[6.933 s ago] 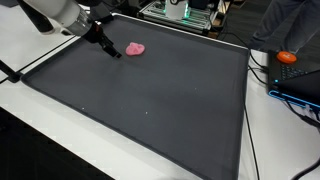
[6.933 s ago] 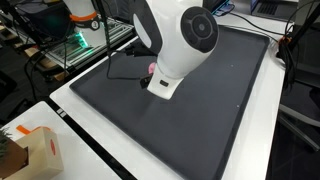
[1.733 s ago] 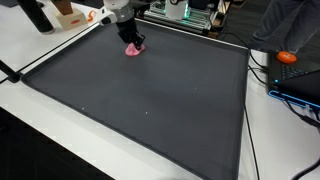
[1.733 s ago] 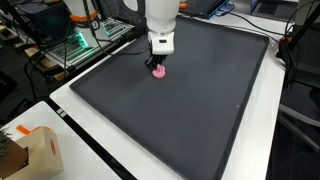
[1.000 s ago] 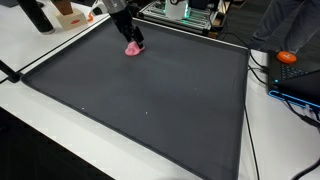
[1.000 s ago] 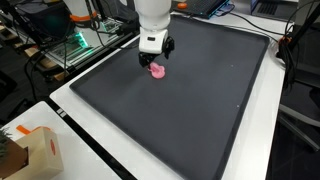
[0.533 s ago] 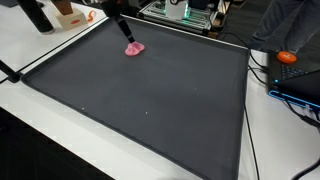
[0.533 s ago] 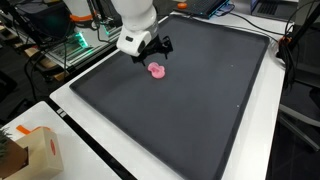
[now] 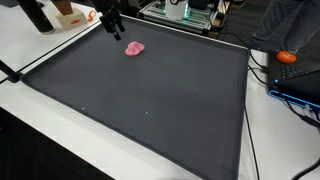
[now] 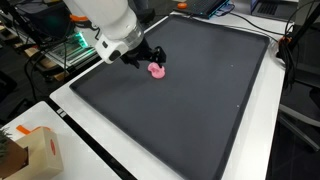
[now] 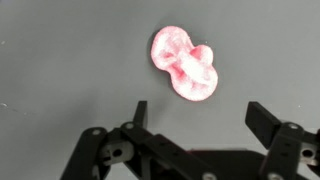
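Wrist view gives the best look at the pink lump [image 11: 185, 68]: small, soft-looking and crumpled, bright pink with paler folds. It lies loose on the dark mat [image 11: 60, 60] with nothing touching it. The pincer [image 11: 197, 112] hangs above it with both fingers spread wide and nothing between them, and the lump sits just beyond the fingertips.

In an exterior view the pink lump [image 9: 134, 48] lies toward one end of the mat, near its edge. The pincer [image 9: 113, 28] is raised just beside it and tilted.

I'd judge this an empty-handed moment, with the lump resting free. Any grasp from here would call for centring the fingers over it, one on each side, and lowering to the mat before closing. Being so soft, it would likely squash.

The mat covers a white tabletop [image 9: 40, 45], and an orange object [image 9: 288, 57] sits well apart.
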Available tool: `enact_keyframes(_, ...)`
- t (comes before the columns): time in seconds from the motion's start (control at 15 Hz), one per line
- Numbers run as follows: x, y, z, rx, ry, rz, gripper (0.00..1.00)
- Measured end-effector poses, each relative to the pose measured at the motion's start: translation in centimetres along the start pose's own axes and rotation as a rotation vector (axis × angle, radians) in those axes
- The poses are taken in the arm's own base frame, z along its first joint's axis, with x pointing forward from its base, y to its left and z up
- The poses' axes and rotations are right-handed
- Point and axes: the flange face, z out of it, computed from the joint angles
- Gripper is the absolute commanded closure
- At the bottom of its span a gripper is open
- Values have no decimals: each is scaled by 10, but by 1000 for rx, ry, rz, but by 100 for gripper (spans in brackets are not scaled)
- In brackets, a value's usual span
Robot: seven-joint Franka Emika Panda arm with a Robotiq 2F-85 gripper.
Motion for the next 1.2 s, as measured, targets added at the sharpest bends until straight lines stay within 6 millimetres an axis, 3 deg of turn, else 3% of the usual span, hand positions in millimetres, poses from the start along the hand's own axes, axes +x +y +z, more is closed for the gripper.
enact_keyframes(0.53, 23, 8, 2, 39, -20, 209, 0)
enact_keyframes(1.2, 45, 6, 19, -4, -104, 275, 0)
